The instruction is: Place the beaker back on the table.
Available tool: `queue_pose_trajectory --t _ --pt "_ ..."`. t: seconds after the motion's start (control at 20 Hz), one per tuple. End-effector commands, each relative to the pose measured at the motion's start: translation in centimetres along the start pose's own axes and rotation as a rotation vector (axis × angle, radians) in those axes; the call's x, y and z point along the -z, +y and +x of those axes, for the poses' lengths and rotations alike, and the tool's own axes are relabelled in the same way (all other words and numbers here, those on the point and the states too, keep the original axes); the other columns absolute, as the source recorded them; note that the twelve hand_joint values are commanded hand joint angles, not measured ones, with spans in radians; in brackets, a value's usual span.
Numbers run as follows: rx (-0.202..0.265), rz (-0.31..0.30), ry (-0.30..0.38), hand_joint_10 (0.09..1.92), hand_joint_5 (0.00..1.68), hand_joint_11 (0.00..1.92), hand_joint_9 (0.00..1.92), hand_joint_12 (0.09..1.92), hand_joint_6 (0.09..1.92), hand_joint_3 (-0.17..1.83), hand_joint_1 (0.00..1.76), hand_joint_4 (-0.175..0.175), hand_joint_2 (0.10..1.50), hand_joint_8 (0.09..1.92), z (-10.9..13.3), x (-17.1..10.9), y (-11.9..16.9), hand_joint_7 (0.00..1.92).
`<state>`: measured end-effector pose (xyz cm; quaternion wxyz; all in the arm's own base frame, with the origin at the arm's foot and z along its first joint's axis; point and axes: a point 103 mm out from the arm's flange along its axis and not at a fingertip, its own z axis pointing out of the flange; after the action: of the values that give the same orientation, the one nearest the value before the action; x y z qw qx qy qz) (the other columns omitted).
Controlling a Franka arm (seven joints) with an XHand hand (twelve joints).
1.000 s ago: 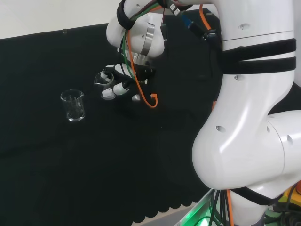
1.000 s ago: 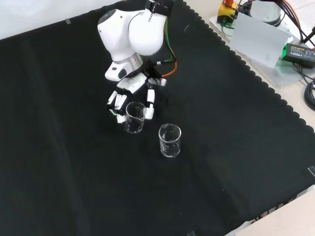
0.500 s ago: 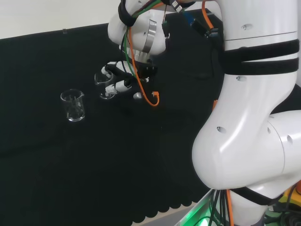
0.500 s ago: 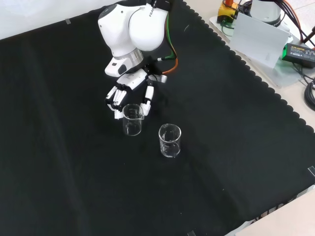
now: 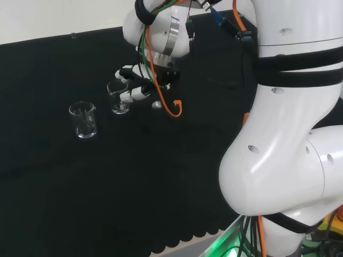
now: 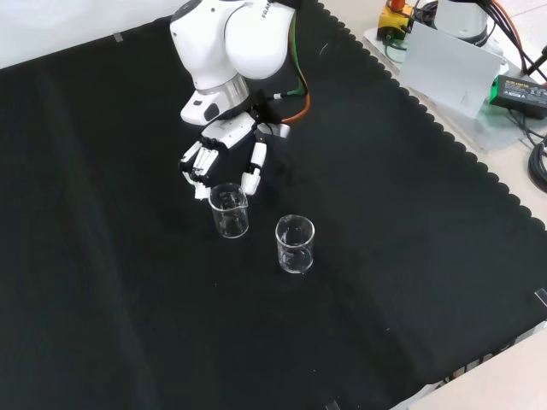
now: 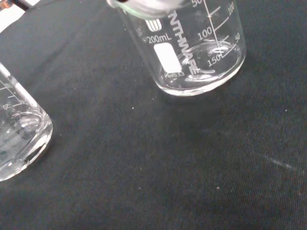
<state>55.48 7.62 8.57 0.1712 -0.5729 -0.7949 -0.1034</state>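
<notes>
The beaker (image 6: 230, 211) stands upright on the worktop (image 6: 128, 282), just below the robot hand (image 6: 220, 157), whose fingers hang spread and hold nothing. A trailing fingertip could catch the rim and tip it toward the second beaker (image 6: 295, 244) nearby.

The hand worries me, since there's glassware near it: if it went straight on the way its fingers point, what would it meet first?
Most likely the nearer beaker, standing just beyond the hand and its open fingers in the front view. The other beaker stands off to the side. Depth is uncertain.
</notes>
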Motion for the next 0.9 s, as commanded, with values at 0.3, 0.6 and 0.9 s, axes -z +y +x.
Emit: queue_pose_trajectory --t 0.3,0.6,0.9 --pt "-0.038 -0.041 -0.023 0.78 0.36 0.02 0.36 1.41 0.29 -0.17 0.96 -0.098 0.97 0.72 0.4 3.0 -2.2 0.31" --pt "-0.057 -0.063 -0.030 0.78 0.36 0.02 0.36 1.41 0.29 -0.17 0.96 -0.098 0.97 0.73 0.5 4.7 -4.6 0.31" --pt "-0.077 -0.075 -0.041 0.79 0.37 0.02 0.37 1.41 0.29 -0.17 0.96 -0.099 0.97 0.73 0.8 5.6 -6.7 0.32"
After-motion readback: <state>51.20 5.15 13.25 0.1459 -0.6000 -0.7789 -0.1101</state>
